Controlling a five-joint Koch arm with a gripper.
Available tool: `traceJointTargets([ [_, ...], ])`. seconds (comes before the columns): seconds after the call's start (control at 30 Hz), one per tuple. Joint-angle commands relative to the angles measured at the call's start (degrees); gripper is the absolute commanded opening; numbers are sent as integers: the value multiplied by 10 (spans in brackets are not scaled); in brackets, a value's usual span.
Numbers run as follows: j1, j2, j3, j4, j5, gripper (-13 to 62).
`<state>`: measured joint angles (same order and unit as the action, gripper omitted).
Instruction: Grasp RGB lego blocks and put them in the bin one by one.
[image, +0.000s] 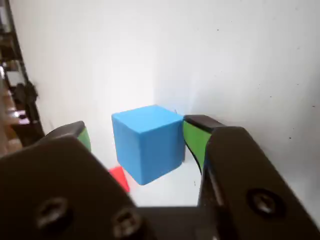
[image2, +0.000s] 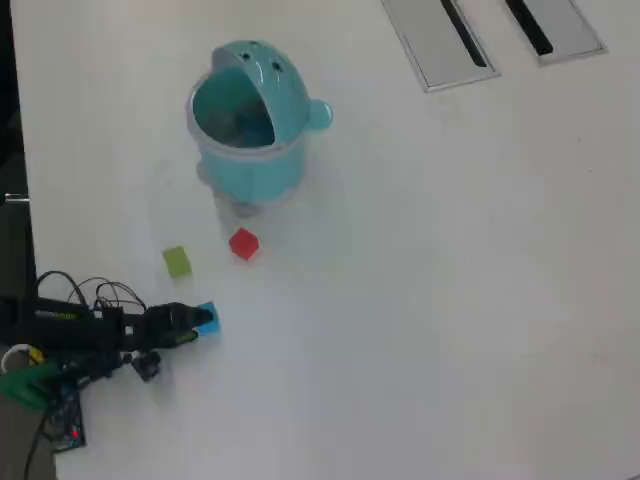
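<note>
a white table (image2: 450, 300) with two grey slotted panels (image2: 440, 40).

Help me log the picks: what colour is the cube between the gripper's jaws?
Blue: the blue cube sits between the gripper's jaws, clearest in the wrist view.

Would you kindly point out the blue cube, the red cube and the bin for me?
blue cube (image: 147, 145), wrist view, on its front face.
red cube (image2: 243, 244), overhead view, on its top face.
bin (image2: 262, 172), overhead view, on its outer wall.

An office-like room, judging by the white desk (image2: 450, 300) with two grey cable-port flaps (image2: 440, 40).
</note>
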<state>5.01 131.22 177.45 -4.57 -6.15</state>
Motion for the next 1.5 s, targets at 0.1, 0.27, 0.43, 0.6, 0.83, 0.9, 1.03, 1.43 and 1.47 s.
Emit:
traceJointTargets([
  [0.1,0,18,42,19,-1,345],
  [0.27,0,18,42,19,-1,345],
  [0.43,-4,18,42,20,-2,345],
  [0.6,-2,18,42,20,-1,345],
  [0.83,5,21,42,20,-1,345],
  [0.9,7,21,42,19,-2,345],
  [1.03,21,23,42,11,-9,345],
  [1.43,52,30,40,-97,-36,338],
  [1.47,52,30,40,-111,-49,338],
])
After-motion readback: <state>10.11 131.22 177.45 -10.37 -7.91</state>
